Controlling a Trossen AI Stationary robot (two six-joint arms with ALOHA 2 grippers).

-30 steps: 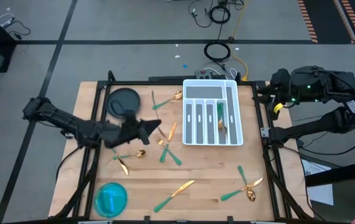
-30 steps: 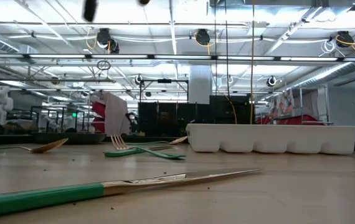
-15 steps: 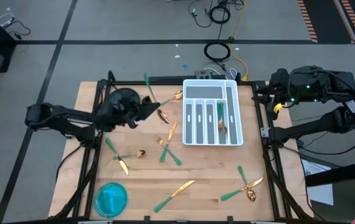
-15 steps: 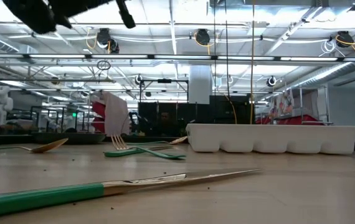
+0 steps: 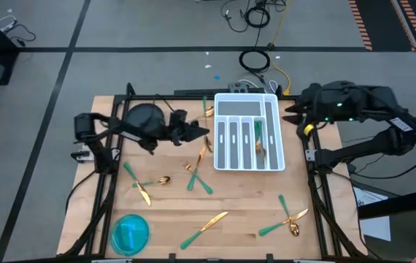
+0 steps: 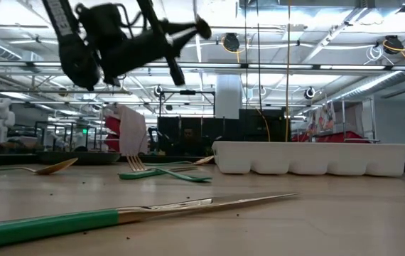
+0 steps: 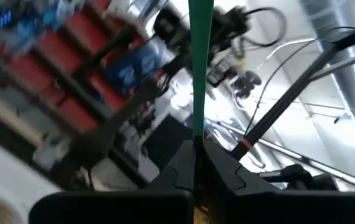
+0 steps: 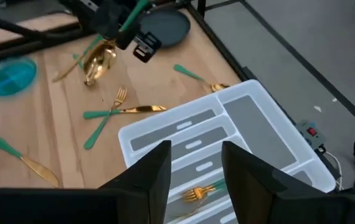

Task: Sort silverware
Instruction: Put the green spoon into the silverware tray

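Note:
My left gripper [image 5: 196, 133] hangs above the table just left of the white tray [image 5: 226, 162], shut on a green-handled spoon [image 8: 98, 58] with a gold bowl. In the left wrist view the spoon's green handle [image 7: 200, 68] runs away from the shut fingers. My right gripper [image 8: 193, 167] is open over the tray's right side with nothing between its fingers. One fork [image 8: 196, 193] lies in a tray compartment. More silverware lies flat on the table: a crossed fork and knife [image 5: 197, 175], a spoon [image 5: 148, 185], a knife [image 5: 212, 220], a crossed pair [image 5: 288, 219]. My left gripper pinches the spoon's handle [image 7: 195, 144] between its two fingers, close to where the green meets the gold. The spoon is lifted clear of the table. It is tilted, its gold bowl [image 8: 96, 59] below the fingers and the green handle [image 8: 140, 7] sticking up past them.
A black disc [image 5: 144, 117] lies at the far left and a blue round bowl [image 5: 130, 232] at the near left corner. Another green-handled piece [image 8: 196, 78] lies by the tray's far left corner. Bare wood lies between the near pieces.
My left gripper has swung toward the table's far edge and right toward the tray, sinking and turning its wrist, with the spoon carried along and turned about. My right gripper has shifted a little toward the left, over the tray.

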